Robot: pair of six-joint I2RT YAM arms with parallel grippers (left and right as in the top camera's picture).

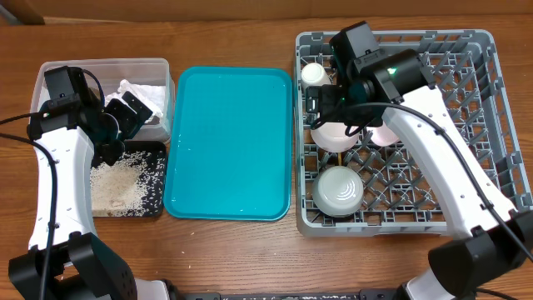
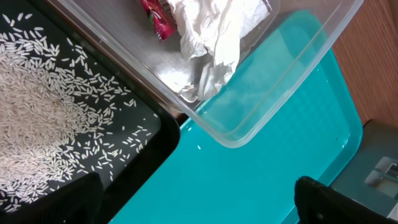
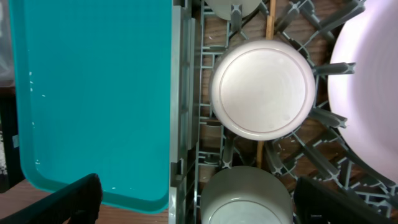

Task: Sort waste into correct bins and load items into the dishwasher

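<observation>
L claw [image 2: 199,205], R claw [image 3: 199,205] wide open, empty.

You get bright, even light from above; the teal tray [image 1: 229,142] carries a soft sheen. Beside it, the clear tub [image 2: 168,78] glares, and the wrist-view fingers [image 2: 329,199] are dark, blurred shapes.

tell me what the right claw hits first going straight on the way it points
Likely the upturned white bowl in the grey rack, ahead of the open right claw; depth is unclear, so possibly the rack wall beside it.
</observation>
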